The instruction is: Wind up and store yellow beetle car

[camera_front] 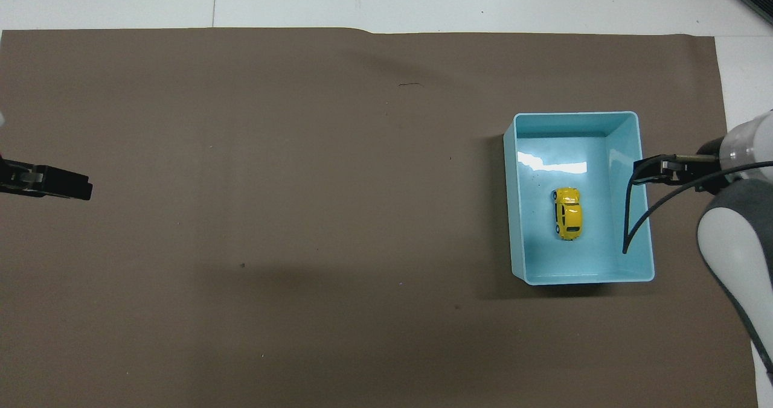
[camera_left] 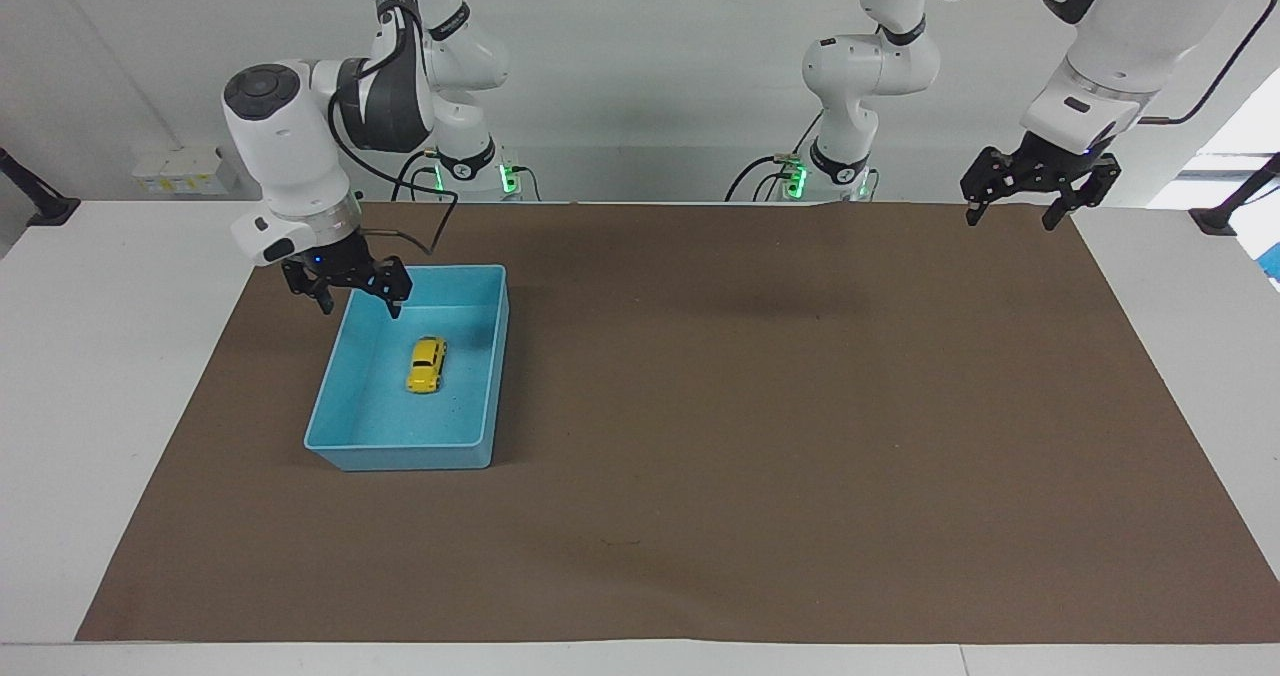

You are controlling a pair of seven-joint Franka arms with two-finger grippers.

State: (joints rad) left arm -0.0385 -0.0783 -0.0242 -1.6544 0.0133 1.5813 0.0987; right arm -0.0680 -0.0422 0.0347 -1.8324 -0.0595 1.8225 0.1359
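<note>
The right pincer [camera_left: 346, 294] hangs in the air over the blue bin's [camera_left: 330, 396] rim, near the middle of the side at the right arm's end of the worktop [camera_left: 120, 376]. Its fingers stand apart and hold nothing. The left pincer [camera_left: 1020, 204] waits raised over the brown mat's [camera_left: 800, 406] edge at the left arm's end, fingers spread wide and empty. A little farther out, the yellow beetle car [camera_left: 427, 364] sits on its wheels on the bin floor, near the middle, clear of the walls and of both pincers, its length running along the bin's long side. The bin rests on the mat toward the right arm's end. Farther still, the mat lies bare to the worktop's edge.
</note>
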